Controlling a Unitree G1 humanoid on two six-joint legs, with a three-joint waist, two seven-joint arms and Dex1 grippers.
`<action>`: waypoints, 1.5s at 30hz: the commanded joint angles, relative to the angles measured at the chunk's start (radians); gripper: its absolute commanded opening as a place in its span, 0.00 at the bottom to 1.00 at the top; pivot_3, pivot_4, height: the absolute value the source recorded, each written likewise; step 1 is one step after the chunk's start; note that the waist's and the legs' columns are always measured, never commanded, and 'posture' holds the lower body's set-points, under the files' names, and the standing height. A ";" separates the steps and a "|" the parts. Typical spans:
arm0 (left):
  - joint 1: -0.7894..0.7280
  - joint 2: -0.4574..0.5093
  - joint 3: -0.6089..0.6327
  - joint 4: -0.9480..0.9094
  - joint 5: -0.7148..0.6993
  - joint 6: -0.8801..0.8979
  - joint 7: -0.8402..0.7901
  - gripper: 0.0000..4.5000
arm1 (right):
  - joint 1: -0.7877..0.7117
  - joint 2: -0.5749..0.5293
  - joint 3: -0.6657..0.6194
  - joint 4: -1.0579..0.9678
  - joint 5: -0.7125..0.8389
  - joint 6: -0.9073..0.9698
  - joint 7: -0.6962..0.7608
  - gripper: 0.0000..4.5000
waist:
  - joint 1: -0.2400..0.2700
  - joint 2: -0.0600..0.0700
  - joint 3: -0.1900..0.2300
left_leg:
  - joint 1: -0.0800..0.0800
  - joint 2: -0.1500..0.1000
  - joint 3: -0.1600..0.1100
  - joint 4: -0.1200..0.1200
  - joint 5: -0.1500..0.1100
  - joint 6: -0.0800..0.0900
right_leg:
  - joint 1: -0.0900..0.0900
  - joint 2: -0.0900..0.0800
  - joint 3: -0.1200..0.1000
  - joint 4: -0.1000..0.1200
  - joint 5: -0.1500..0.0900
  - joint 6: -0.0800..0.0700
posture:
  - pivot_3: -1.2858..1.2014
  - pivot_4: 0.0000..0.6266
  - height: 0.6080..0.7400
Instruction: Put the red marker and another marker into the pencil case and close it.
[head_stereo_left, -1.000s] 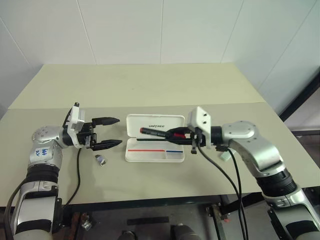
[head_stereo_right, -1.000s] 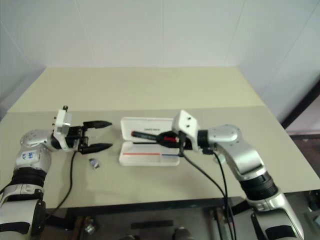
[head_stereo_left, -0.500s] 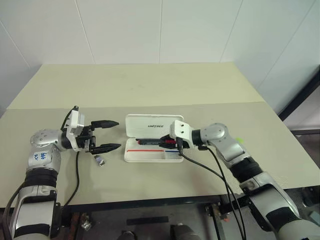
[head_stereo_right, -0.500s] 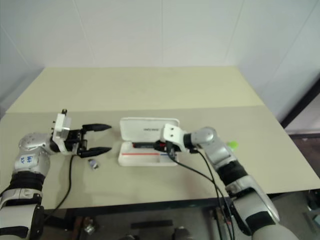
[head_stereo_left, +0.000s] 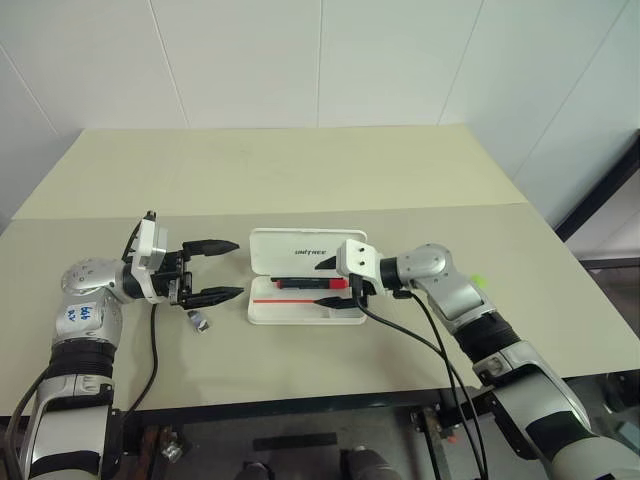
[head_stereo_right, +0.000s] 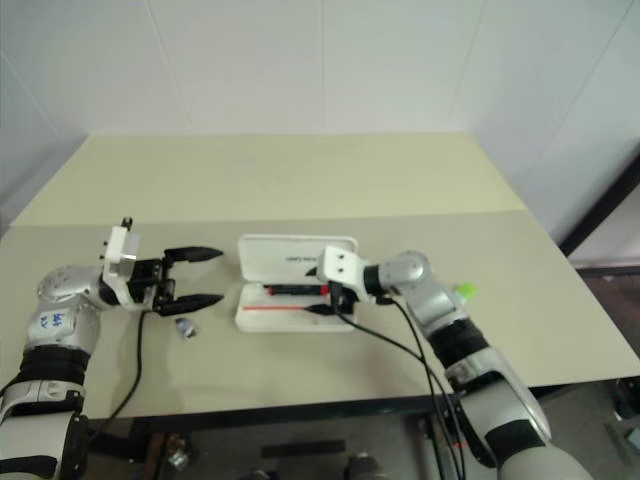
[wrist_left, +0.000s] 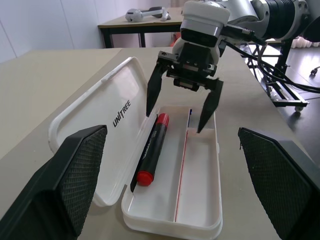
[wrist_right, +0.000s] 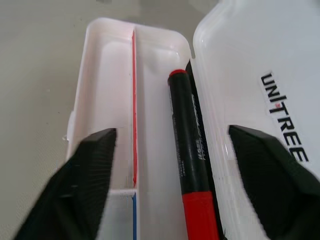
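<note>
The pencil case (head_stereo_left: 262, 310) lies open on the table, its lid (head_stereo_left: 300, 249) flat behind the tray. The red marker (head_stereo_left: 310, 283) rests lengthwise in the tray's rear compartment, black barrel and red cap (wrist_right: 199, 212) showing. My right gripper (head_stereo_left: 322, 287) hangs open just over the tray's right half, one finger (wrist_left: 152, 92) on each side of the marker, touching nothing. My left gripper (head_stereo_left: 240, 267) stands open to the left of the case, level and empty. A pale green bit of another marker (head_stereo_right: 464, 291) peeks out beside my right forearm.
A small grey piece (head_stereo_left: 200, 320) lies on the table under my left gripper. The table's front edge (head_stereo_left: 300, 400) runs beneath both arms. Cables hang from my right wrist across the tabletop (head_stereo_left: 300, 170).
My right gripper came down over the case with the red marker, then opened and let it go into the tray. My left gripper stayed put.
</note>
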 joint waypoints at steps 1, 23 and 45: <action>-0.012 -0.005 0.014 -0.036 -0.025 0.005 -0.018 1.00 | 0.031 -0.021 -0.043 -0.126 0.049 0.054 0.028 0.99 | 0.001 0.000 0.000 | 0.000 0.000 -0.001 0.000 0.000 0.000 | 0.000 0.000 0.000 0.000 0.000 0.000 | 0.52 0.24 1.00; 0.028 -0.092 0.003 -0.189 -0.076 0.083 0.002 1.00 | 0.469 -0.179 -0.414 -0.908 0.323 0.703 -0.351 0.99 | 0.012 0.000 0.000 | 0.000 -0.004 -0.004 -0.001 -0.001 -0.001 | 0.001 0.000 0.000 -0.003 -0.001 -0.002 | 0.52 0.24 1.00; -0.067 -0.013 -0.171 -0.106 -0.188 0.078 -0.115 1.00 | 0.645 0.229 -0.573 -0.986 -0.026 0.920 -1.254 0.99 | 0.008 0.000 0.000 | 0.001 -0.006 -0.002 -0.014 0.000 -0.002 | -0.002 0.000 0.002 -0.007 -0.002 -0.003 | 0.52 0.24 1.00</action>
